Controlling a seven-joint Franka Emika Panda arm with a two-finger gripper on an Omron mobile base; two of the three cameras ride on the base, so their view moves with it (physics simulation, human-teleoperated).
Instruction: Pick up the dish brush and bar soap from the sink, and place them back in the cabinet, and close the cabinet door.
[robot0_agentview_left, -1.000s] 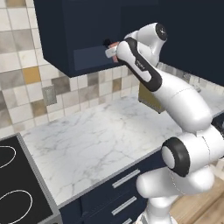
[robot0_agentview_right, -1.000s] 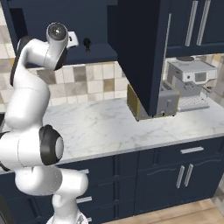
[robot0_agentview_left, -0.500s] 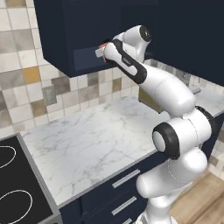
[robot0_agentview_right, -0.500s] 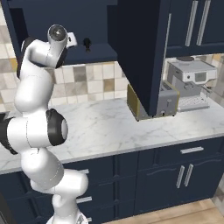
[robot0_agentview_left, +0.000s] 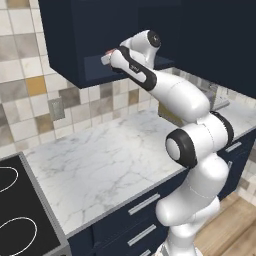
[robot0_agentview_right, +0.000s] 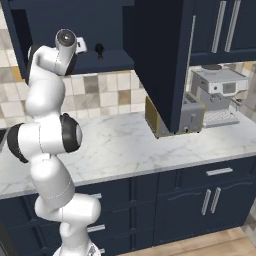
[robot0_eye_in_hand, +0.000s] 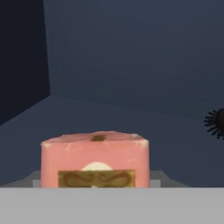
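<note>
the dish brush (robot0_eye_in_hand: 216, 123) is cut by the hand view's right edge, only its spiky head showing. the bar soap (robot0_eye_in_hand: 95, 158) hides the gripper fingertips, and its lower part is cut off.

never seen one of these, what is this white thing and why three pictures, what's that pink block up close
The white thing is a robot arm on a rolling base in a computer-drawn kitchen. Two pictures come from cameras on the base, behind the arm to its left and right. The third comes from a camera on the hand, looking along its fingers.

The arm reaches up into an open navy wall cabinet, whose door stands swung out. The pink block is the soap, seen close up at the hand, low in that view, where the fingers would be; it seems held there. The spiky black thing is the brush, already on the shelf. On the marble counter stand a toaster and a coffee machine.
</note>
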